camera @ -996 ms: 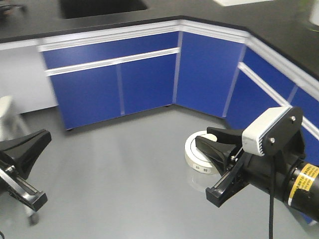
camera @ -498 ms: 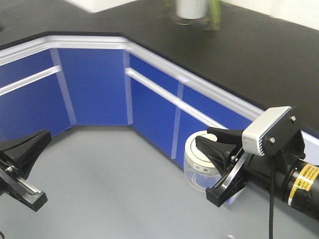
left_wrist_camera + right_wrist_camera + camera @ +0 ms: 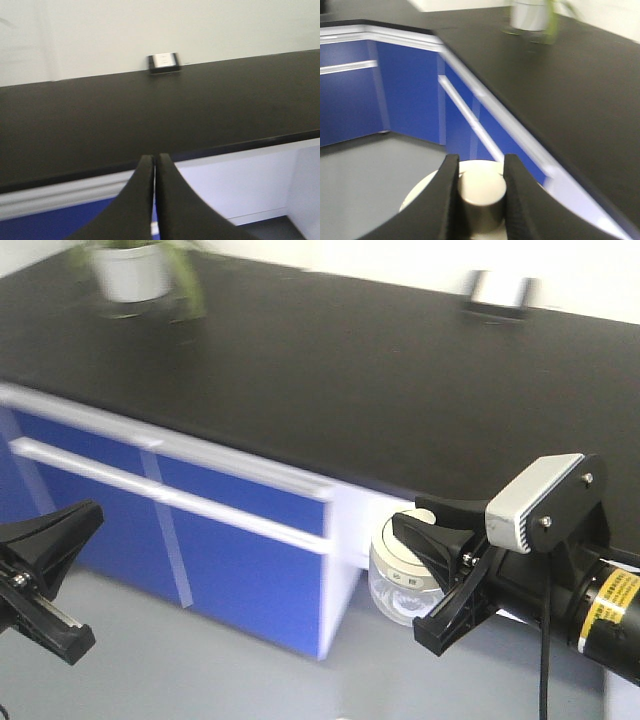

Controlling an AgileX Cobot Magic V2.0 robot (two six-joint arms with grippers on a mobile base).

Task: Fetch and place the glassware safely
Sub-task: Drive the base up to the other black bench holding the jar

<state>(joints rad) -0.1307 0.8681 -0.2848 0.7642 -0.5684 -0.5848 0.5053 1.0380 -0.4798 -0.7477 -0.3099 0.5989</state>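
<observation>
The squat clear glass jar (image 3: 398, 585) hangs upright, axis vertical, just below the black countertop (image 3: 300, 370) edge. Its round cream knob (image 3: 481, 192) is pinched by the right gripper (image 3: 481, 200). The tips of the left gripper (image 3: 154, 165) meet, holding nothing.

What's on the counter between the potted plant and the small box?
Nothing: in the front view the black countertop is bare between the potted plant and the small box.
</observation>
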